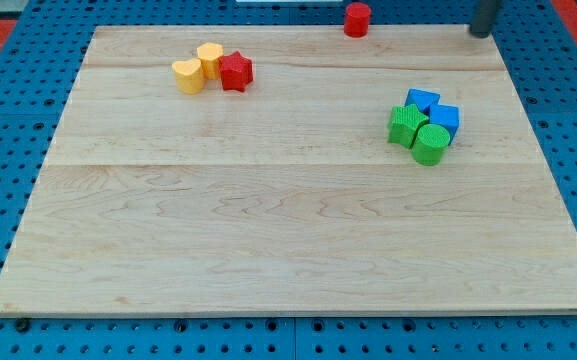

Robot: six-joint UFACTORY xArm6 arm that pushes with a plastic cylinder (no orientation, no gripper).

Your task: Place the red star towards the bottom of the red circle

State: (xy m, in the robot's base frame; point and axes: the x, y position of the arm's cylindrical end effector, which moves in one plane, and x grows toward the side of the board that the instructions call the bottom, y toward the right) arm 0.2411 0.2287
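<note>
Red star; red circle; two yellow blocks; two blue blocks; green star; green cylinder; pale wood board; blue perforated surround.

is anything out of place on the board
The red circle sits at the board's top edge, apart from the clusters. The red star touches the yellow blocks. My tip is at the view's top right, touching nothing.

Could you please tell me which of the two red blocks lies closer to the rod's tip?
The red circle, at the board's top edge. My tip sits to its right, while the red star lies farther left, beside the yellow blocks.
</note>
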